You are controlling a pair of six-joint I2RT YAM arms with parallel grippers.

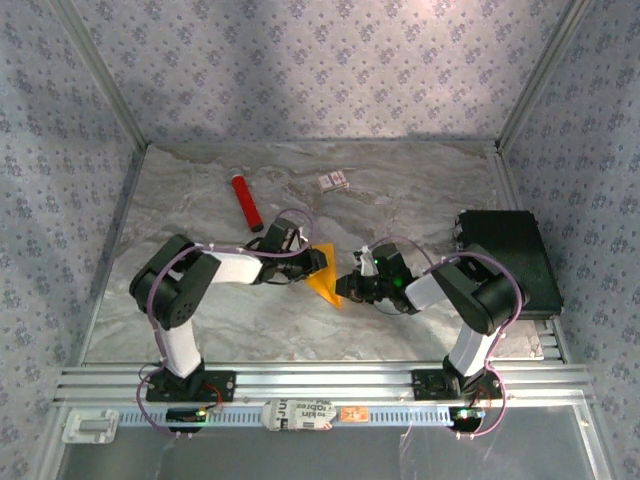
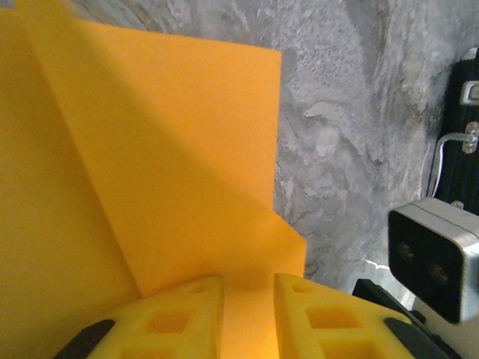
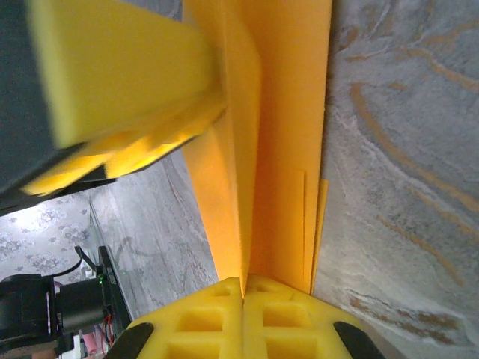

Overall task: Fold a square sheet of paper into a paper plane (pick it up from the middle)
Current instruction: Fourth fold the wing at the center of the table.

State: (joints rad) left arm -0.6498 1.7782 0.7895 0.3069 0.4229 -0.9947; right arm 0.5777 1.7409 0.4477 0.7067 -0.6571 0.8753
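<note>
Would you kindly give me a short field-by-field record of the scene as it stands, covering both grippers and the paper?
orange-yellow paper: partly folded, creases showing, between the two grippers
left gripper: jaws slightly apart, paper in the gap
right gripper: shut on the paper's edge
red tube: lying on the table beyond the left arm, apart from the paper
white card: farther back, near the middle
black box: at the table's right side

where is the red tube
In the top view the red tube lies back left, just beyond the left arm, left of the white card.
</note>
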